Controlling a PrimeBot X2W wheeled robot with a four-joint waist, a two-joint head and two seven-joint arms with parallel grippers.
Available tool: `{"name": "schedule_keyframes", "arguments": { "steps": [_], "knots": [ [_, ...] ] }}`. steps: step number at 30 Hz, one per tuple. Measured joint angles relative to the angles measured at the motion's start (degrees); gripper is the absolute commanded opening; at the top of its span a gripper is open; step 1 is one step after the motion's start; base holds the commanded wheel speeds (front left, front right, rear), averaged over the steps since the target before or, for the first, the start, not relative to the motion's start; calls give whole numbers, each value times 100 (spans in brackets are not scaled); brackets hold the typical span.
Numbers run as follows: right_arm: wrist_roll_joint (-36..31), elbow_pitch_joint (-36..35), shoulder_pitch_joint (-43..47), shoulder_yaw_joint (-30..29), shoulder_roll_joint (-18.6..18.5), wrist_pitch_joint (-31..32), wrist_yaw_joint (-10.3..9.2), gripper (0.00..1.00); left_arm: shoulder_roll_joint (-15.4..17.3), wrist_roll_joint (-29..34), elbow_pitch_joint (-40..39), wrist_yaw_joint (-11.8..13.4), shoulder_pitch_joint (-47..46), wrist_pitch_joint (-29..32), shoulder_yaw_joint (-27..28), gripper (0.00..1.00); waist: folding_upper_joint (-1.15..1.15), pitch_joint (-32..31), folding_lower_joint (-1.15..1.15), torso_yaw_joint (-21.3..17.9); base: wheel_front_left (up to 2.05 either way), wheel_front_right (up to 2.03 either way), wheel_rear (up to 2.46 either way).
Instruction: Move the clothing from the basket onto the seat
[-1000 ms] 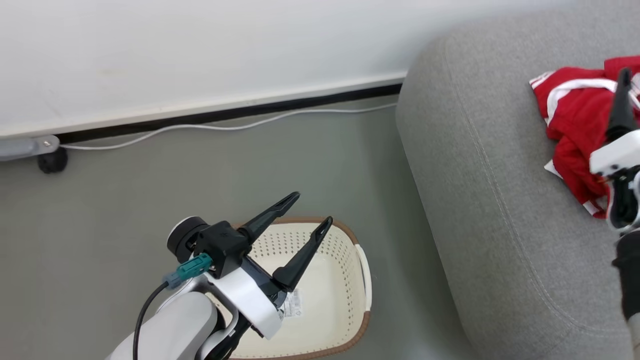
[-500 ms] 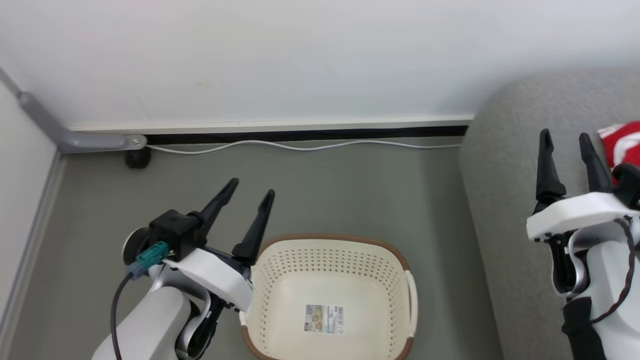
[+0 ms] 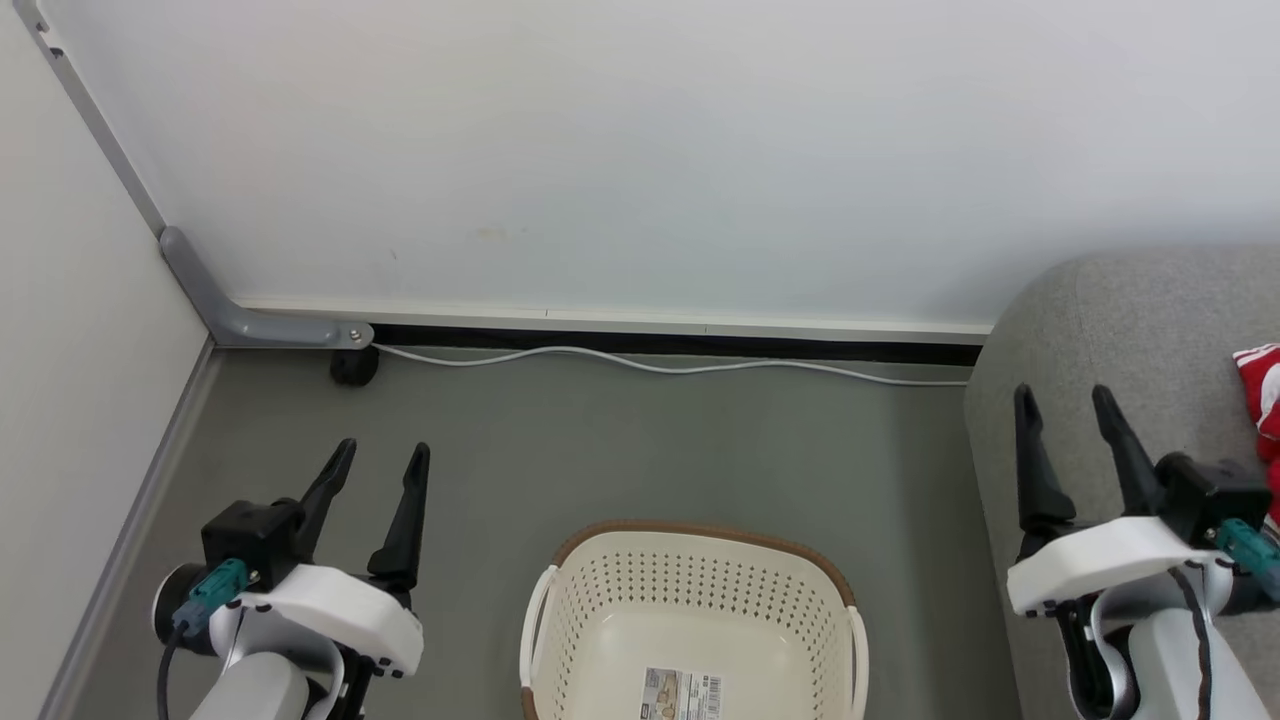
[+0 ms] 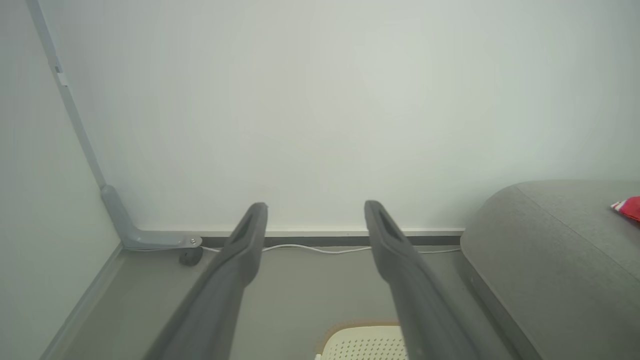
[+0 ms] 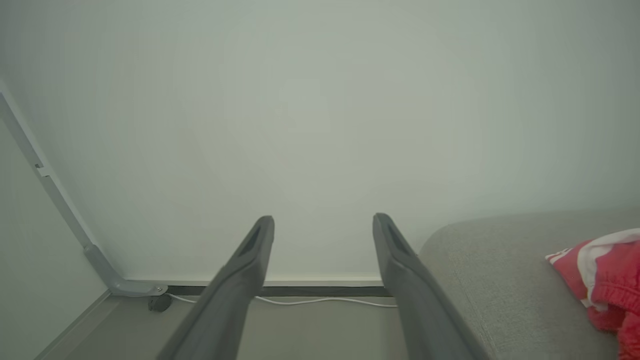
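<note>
Red clothing (image 3: 1262,385) lies on the grey sofa (image 3: 1100,320), the basket (image 3: 700,532) stands on the floor.
The sofa takes the right side of the frame, with the clothing at its right edge. The basket is at bottom centre. The left gripper (image 3: 384,448), lower left, and the right gripper (image 3: 1061,392), lower right, have their jaws wide open.

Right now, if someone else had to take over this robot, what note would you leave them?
Left gripper: open, empty, left of the basket.
Right gripper: open, empty, by the seat's end.
Clothing: red fabric lies on the seat, at the head view's right edge.
Done: the visible part of the basket holds only a label.
Left: likely nothing; check the basket's near end, which is cut off.
</note>
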Motion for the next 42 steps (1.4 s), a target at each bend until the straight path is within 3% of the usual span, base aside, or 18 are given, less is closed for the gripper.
{"name": "schedule_keyframes", "arguments": {
  "steps": [8, 17, 42],
  "knots": [
    [30, -324, 588, 153, 25, 0, 0, 100, -34, 269, 31, -13, 421, 0, 667, 100, 0, -129, 0, -188, 0, 0, 0],
    [-19, -565, 1000, 197, 32, 0, 0, 100, -123, 428, 155, -281, 686, 0, 1074, 100, 0, -250, 0, -387, 0, 0, 0],
    [-160, -748, 1274, 174, 38, 0, 0, 100, -275, 951, 328, -408, 821, 0, 1451, 100, 0, -377, 0, -532, 0, 0, 0]
  ]
}}
